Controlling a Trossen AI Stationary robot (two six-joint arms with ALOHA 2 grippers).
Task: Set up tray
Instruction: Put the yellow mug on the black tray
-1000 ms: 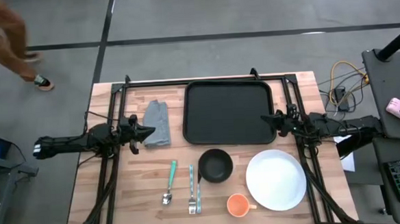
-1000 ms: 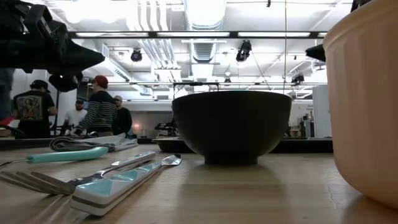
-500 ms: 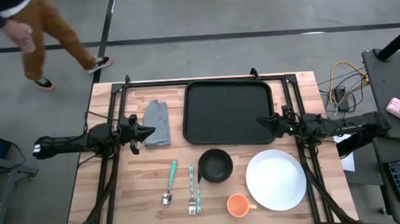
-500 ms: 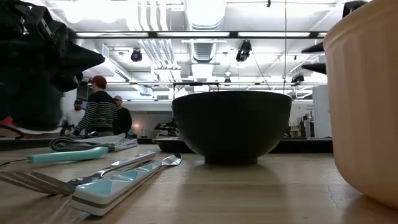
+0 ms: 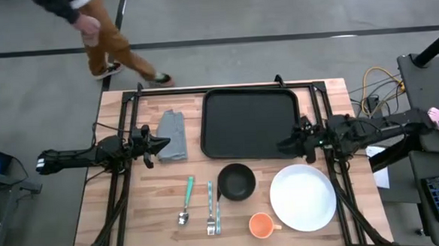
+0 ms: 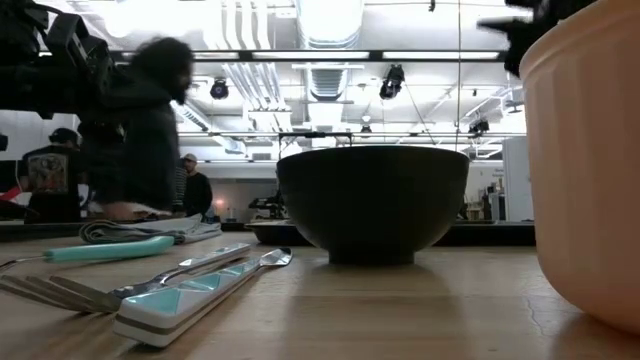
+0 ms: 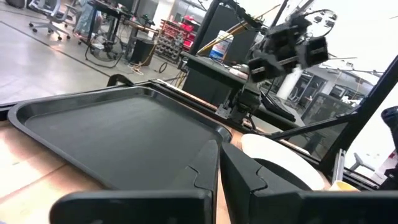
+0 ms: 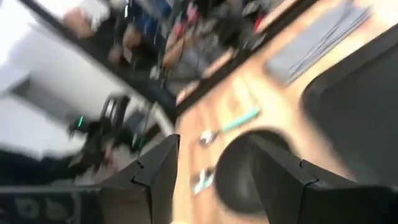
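On a wooden surface (image 5: 142, 217) flanked by two dark arms, the black tray (image 5: 250, 124) lies empty at the far centre, between the two end effectors. The right end effector (image 5: 281, 144) hangs over the tray's near right corner with its fingers (image 8: 280, 177) spread apart and nothing between them; from its wrist camera the black bowl (image 8: 245, 171) shows between the two fingers, blurred. Just to the near side of it sit the white plate (image 5: 303, 198) and, toward the centre, the bowl, which stands just in front of the tray's near rim. The left end effector (image 5: 163, 144) waits at the tray's opposite side, fingers pressed together on nothing, its tip over a folded grey cloth (image 5: 173, 134) beside the tray. Farther toward the near edge from both lie a teal-handled spoon (image 5: 187, 200), a fork (image 5: 210, 208) and knife (image 5: 217, 213), and an orange cup (image 5: 262, 225). A person (image 5: 94, 31) walks past beyond the surface's far left corner.
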